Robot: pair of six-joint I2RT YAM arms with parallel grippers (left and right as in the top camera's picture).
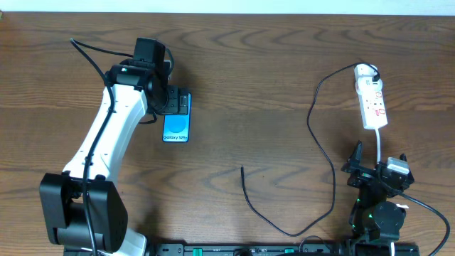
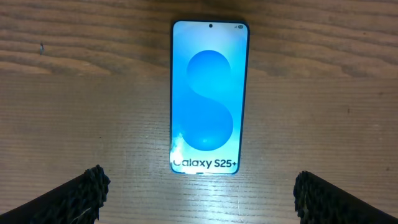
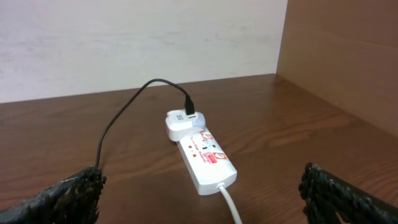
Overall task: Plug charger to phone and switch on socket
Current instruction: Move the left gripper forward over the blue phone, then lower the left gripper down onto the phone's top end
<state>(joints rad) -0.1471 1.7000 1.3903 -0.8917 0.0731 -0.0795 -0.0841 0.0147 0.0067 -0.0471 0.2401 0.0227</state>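
Black and thin, the charger (image 1: 332, 186) lies slack across the wooden table (image 1: 270, 64). One end is plugged in at the far end of the socket (image 1: 372, 103); the plug tip (image 1: 242, 168) lies free, well apart from the phone (image 2: 209, 99). The cable is judged light and limp, so it should be gripped just behind the tip. The phone is judged rigid, smooth and liable to slide when pushed. The left gripper (image 2: 200, 196) hangs above the phone, jaws spread wide and empty. The right gripper (image 3: 200, 190) is likewise spread and empty, facing the socket.
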